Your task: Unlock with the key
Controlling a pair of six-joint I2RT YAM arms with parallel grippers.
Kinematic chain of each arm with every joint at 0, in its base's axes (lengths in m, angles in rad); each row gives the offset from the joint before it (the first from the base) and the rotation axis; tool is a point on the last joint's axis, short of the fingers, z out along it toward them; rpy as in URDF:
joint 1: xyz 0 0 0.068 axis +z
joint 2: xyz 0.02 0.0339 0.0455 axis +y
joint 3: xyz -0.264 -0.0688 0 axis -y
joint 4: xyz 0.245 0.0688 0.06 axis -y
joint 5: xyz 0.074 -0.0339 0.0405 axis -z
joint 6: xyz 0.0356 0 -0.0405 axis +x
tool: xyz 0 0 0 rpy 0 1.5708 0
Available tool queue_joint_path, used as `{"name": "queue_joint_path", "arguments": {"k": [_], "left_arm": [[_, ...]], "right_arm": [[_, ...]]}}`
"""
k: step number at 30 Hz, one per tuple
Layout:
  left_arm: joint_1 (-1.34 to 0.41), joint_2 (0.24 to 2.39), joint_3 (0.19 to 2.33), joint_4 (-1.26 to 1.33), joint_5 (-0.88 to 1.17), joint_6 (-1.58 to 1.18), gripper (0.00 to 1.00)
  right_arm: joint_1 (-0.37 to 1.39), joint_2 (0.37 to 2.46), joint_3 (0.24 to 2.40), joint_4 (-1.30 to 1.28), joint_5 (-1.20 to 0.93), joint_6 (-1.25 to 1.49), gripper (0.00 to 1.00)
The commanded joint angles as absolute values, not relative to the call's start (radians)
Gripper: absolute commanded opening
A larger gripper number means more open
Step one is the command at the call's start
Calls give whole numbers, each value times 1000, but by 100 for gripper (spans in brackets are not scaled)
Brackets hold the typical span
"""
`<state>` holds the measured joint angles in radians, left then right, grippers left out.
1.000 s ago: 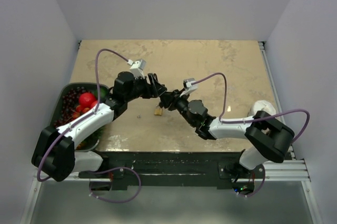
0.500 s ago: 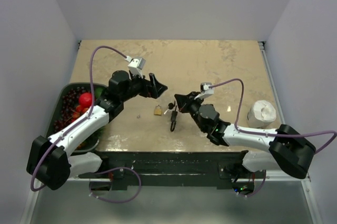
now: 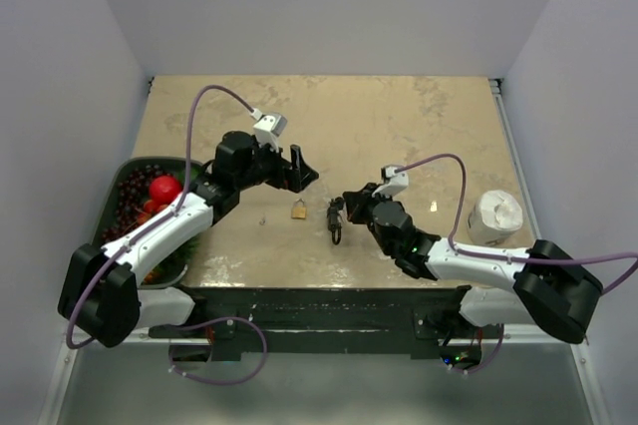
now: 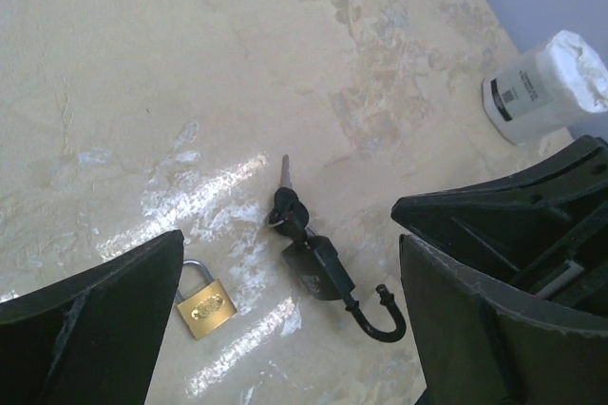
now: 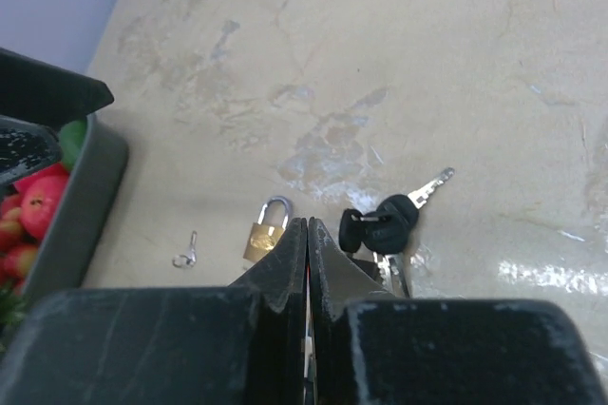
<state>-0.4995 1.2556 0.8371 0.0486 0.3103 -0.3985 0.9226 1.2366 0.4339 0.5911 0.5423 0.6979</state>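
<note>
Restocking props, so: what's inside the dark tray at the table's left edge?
The tray holds red fruit, dark berries and something green. The left arm crosses its near right side, so whatever lies beneath there is hidden.

The padlock [image 4: 206, 307] looks like polished brass, the table [image 4: 142, 63] glossy, mottled and smooth.

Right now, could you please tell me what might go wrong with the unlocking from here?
1. The keys lie flat on the table; the shut right gripper holds nothing and may scrape trying to lift them.
2. The brass padlock lies loose, so it could slide.
3. The open left gripper hovers close by; the arms might collide.
</note>
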Motion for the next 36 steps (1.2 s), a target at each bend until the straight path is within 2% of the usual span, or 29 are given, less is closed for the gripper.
{"name": "queue_joint_path", "arguments": {"k": [1, 2, 3, 6, 7, 14, 23, 29, 36], "left_arm": [[-495, 1307, 877, -29, 330, -331, 99], [-497, 1315, 877, -34, 330, -330, 99], [-497, 1324, 877, -37, 333, -327, 99], [-497, 1338, 882, -32, 344, -327, 99], [-497, 1339, 885, -32, 345, -325, 99], [-497, 1341, 884, -54, 336, -310, 99], [-495, 1353, 890, -55, 342, -301, 99], [-497, 1359, 891, -57, 347, -301, 99], [-497, 1348, 891, -51, 338, -291, 99]], "right_arm": [[919, 1212, 485, 485, 522, 644, 8], [919, 1221, 498, 474, 450, 618, 15], [919, 1254, 518, 459, 418, 562, 30], [920, 1328, 632, 329, 304, 544, 45], [920, 1363, 665, 298, 293, 549, 47], [920, 1474, 762, 177, 319, 578, 50], [922, 1480, 735, 123, 380, 606, 53], [920, 1555, 770, 95, 385, 624, 54], [920, 1456, 723, 97, 433, 620, 57]]}}
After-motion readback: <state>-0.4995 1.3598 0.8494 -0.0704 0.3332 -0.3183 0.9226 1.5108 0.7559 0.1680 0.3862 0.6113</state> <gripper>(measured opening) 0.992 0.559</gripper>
